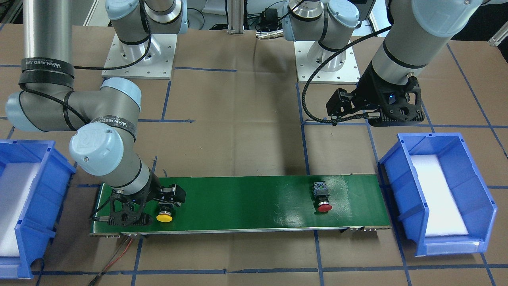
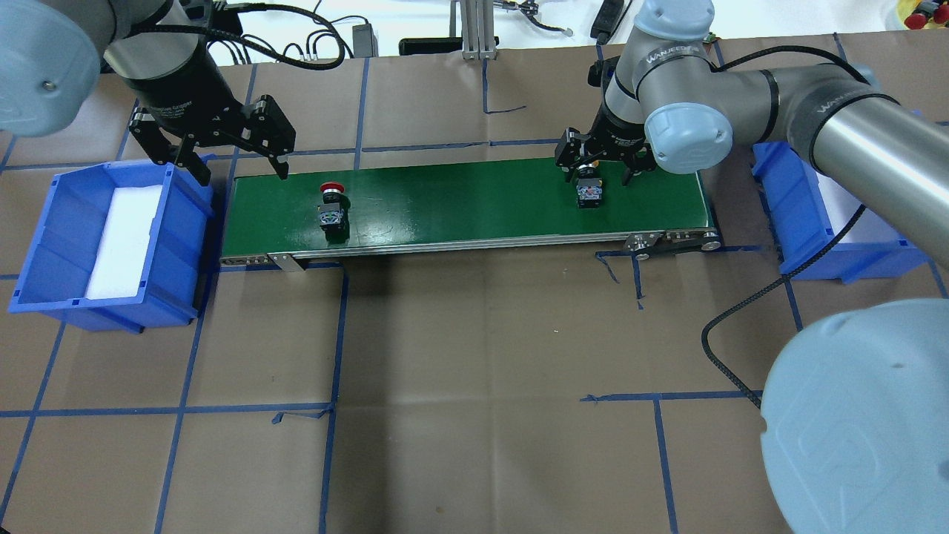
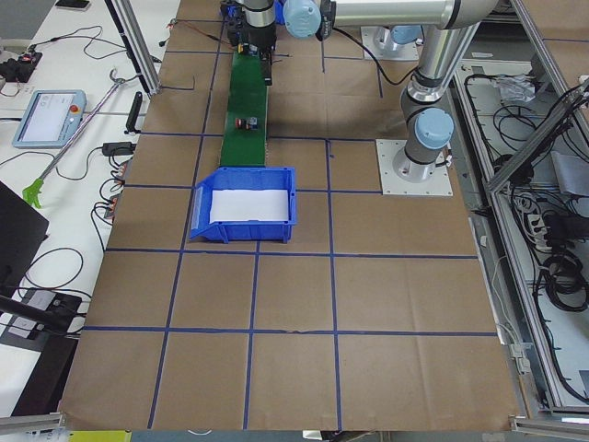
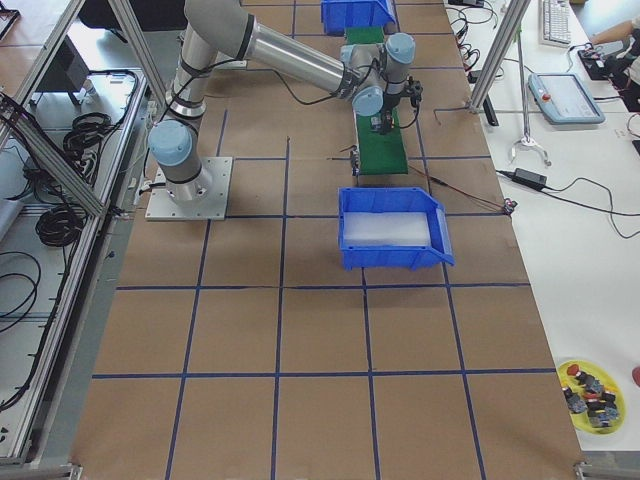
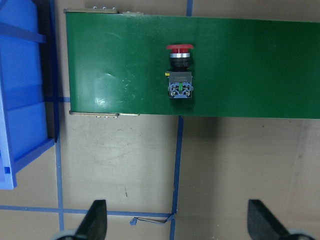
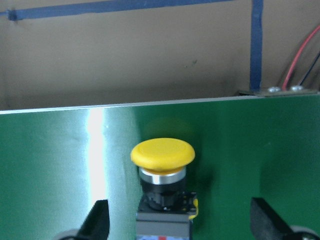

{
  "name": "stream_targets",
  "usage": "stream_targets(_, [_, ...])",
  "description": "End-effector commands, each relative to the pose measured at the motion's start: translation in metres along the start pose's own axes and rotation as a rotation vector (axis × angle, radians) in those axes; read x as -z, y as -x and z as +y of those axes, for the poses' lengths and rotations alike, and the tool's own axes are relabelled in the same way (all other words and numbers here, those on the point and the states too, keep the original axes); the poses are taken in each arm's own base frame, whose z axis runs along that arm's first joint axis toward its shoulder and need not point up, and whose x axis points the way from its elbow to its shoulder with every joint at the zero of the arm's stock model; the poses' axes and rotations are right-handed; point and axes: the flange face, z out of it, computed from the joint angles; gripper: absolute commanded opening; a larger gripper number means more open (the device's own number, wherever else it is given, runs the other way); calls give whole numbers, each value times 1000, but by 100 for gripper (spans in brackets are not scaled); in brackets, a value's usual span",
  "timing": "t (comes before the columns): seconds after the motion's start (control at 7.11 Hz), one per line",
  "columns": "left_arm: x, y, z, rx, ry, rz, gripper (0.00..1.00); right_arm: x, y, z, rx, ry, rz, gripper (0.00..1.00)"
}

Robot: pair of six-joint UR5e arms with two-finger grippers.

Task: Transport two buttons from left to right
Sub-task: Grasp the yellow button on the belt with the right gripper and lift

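Note:
A yellow-capped button (image 6: 162, 154) lies on its side at the right end of the green belt (image 2: 460, 200). My right gripper (image 6: 175, 225) is low over it and open, a finger on each side of the black body (image 2: 589, 194) without touching it. The red-capped button (image 5: 180, 75) lies on the belt near its left end (image 2: 334, 208). My left gripper (image 2: 243, 172) hangs open and holds nothing. It is above the belt's left end and beside the left blue bin, well clear of the red button.
A blue bin with a white foam liner (image 2: 44, 245) stands off the belt's left end. Another blue bin (image 2: 786, 215) sits off the right end, partly behind my right arm. A yellow dish of spare buttons (image 4: 590, 395) rests on the side bench.

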Motion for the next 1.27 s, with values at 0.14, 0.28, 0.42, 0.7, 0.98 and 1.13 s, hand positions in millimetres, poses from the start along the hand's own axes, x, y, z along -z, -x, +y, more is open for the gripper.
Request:
stream_targets(0.14, [3, 0, -6, 0, -42, -8, 100, -6, -5, 1, 3, 8, 59, 60])
stream_targets(0.28, [4, 0, -2, -1, -45, -6, 100, -6, -5, 1, 10, 13, 60, 43])
stream_targets(0.42, [5, 0, -2, -1, -47, -6, 100, 1, -6, 1, 17, 4, 65, 18])
stream_targets(0.7, [5, 0, 0, -4, -47, -6, 100, 32, -25, 0, 98, -41, 163, 5])
stream_targets(0.98, [4, 0, 0, -9, -45, -6, 100, 105, -90, 7, 108, -96, 197, 5])
stream_targets(1.13, [5, 0, 1, -10, -47, -5, 100, 138, -148, 11, 108, -104, 209, 6])
